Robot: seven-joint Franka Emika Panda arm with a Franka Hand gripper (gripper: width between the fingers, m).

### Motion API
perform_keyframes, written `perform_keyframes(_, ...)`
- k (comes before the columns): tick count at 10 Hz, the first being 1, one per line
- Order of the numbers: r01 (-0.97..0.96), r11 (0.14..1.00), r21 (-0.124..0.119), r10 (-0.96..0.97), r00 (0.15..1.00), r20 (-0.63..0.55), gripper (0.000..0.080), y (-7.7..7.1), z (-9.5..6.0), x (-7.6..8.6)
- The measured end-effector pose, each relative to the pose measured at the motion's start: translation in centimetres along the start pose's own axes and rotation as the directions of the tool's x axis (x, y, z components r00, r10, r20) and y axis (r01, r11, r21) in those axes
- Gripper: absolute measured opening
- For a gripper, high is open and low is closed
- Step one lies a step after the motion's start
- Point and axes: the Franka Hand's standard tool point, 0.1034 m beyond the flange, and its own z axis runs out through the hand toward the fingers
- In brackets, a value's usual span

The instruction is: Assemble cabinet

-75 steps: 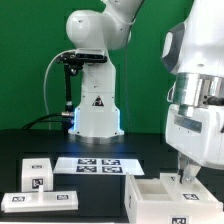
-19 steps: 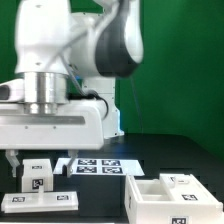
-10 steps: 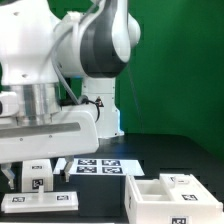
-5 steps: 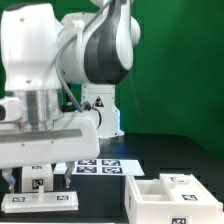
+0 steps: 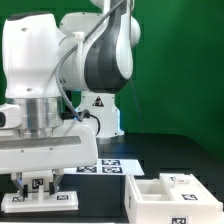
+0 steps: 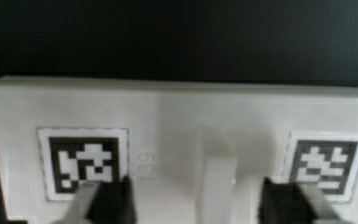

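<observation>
two dark fingers (image 6: pixel 91 203) stand spread open, gripping nothing, over a small white tagged cabinet panel (image 6: pixel 185 120) at the exterior view's lower left; cabinet box (image 5: pixel 140 205) well apart.

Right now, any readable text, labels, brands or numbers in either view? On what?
Yes: a small number, 139, beside the left tag on the cabinet panel in the wrist view; no word or brand is legible in either view.
Otherwise only square black-and-white tag patterns: on the cabinet panel, the cabinet box and the marker board.
</observation>
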Motion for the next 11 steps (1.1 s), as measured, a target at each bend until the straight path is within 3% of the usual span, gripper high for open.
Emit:
perform_keyframes(1, 0.0, 1.0, 0.0, 0.0, 1.0, 0.0, 0.0199, 0.0, 0.0, 0.0)
perform_keyframes(2, 0.0, 1.0, 0.0, 0.0, 1.0, 0.0, 0.0074, 0.0, 0.0, 0.0)
perform_keyframes(5, -0.088, 0.996, -0.004, 0.088, 0.996, -0.015, 0.0061, -1.6, -1.1, 1.3)
perform_keyframes(9, -0.358, 0.933, 0.029, 0.359, 0.932, -0.052, 0.0061, -3.8, -5.4, 3.2)
perform_keyframes(11, -0.378, 0.925, 0.031, 0.379, 0.924, -0.055, 0.0062, -3.5, -5.7, 3.0)
